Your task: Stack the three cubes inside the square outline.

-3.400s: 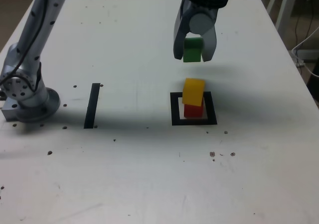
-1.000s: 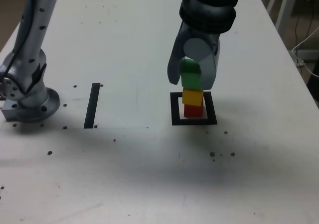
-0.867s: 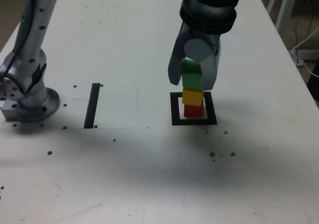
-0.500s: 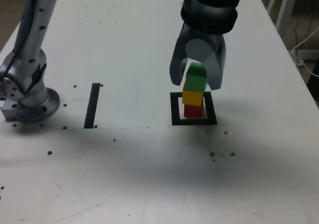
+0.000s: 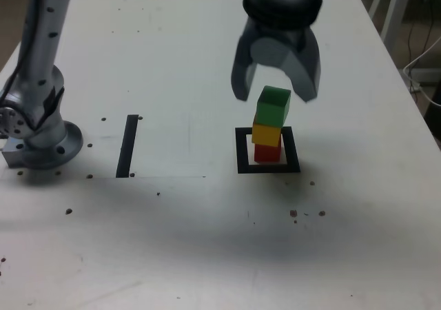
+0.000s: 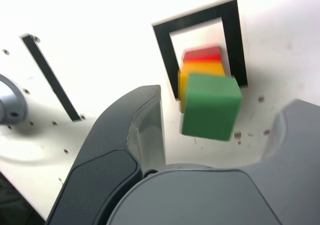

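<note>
The three cubes stand as one stack inside the square outline (image 5: 244, 167): the red cube (image 5: 267, 154) at the bottom, the yellow cube (image 5: 267, 134) on it, the green cube (image 5: 273, 106) on top, turned slightly and offset. My gripper (image 5: 274, 92) hangs open just above the green cube, one finger on each side and touching nothing. In the wrist view the green cube (image 6: 210, 105) sits between the spread fingers (image 6: 135, 130), with the yellow cube (image 6: 199, 68), the red cube (image 6: 202, 53) and the square outline (image 6: 162, 40) beyond it.
A straight black strip (image 5: 127, 145) lies on the white table to the exterior view's left of the outline. The arm's grey base (image 5: 38, 134) stands at the far left. Small dark specks dot the tabletop.
The gripper came down with the green cube, set it on the yellow cube, opened its fingers and rose a little. The stack stays standing.
</note>
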Robot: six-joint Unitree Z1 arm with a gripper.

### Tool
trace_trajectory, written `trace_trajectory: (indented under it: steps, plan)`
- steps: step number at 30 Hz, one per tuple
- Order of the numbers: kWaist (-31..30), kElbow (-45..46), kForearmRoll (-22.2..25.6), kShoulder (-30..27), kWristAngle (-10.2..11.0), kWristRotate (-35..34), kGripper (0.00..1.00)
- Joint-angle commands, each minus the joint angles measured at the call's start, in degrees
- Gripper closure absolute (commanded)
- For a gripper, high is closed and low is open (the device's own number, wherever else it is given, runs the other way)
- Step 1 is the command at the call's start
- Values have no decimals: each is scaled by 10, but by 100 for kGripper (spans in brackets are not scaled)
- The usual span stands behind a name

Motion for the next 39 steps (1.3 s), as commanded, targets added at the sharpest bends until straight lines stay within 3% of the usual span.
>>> trace_trajectory:
  steps: [1, 7, 16, 39]
  plan:
    - [6, 8, 16, -20, 5, -3, 3]
    - [25, 57, 15, -67, 14, -13, 3]
    - [53, 176, -1, -138, 8, -25, 2]
    - [90, 493, -136, -290, -6, -33, 2]
